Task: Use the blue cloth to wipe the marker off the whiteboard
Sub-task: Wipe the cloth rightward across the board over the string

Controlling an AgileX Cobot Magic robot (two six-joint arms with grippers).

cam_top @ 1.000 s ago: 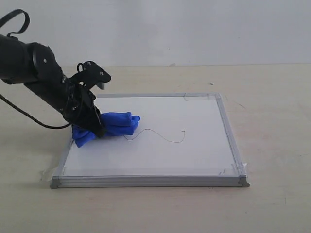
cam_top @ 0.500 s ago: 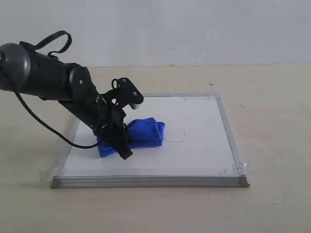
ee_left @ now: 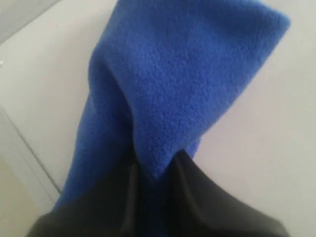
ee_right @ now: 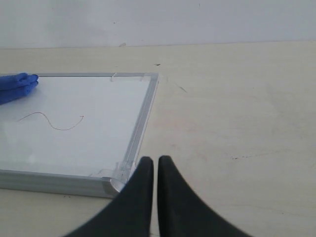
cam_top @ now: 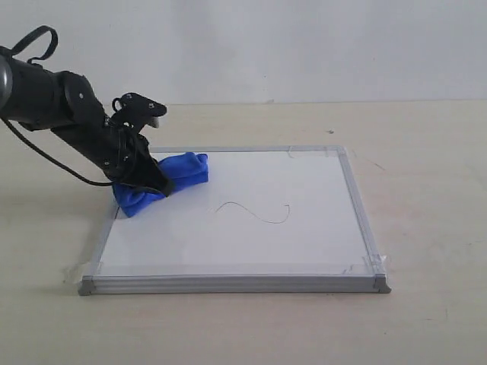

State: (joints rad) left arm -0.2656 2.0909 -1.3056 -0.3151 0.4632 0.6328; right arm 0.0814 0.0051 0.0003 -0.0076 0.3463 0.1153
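The whiteboard (cam_top: 304,243) lies flat on the table. The marker (cam_top: 251,210) is a thin wavy line near its middle. My left gripper (cam_top: 156,186) is shut on the blue cloth (cam_top: 186,169) and presses it on the board's far left part, left of the line and apart from it. In the left wrist view the blue cloth (ee_left: 187,74) bulges out from between the dark fingers (ee_left: 212,197). My right gripper (ee_right: 155,160) is shut and empty, hovering off the board's near right corner; the whiteboard (ee_right: 98,143), marker (ee_right: 59,129) and blue cloth (ee_right: 17,84) show beyond it.
The board's silver frame (cam_top: 228,283) stands slightly proud of the beige table (cam_top: 426,190). Clear tape bits (cam_top: 365,266) hold its corners. A white wall (cam_top: 304,46) closes the back. A black cable (cam_top: 46,163) trails from the left arm.
The left gripper swept the cloth right over the line's left end, then pulled back to the board's far left. The line's left end is shorter than one second ago.
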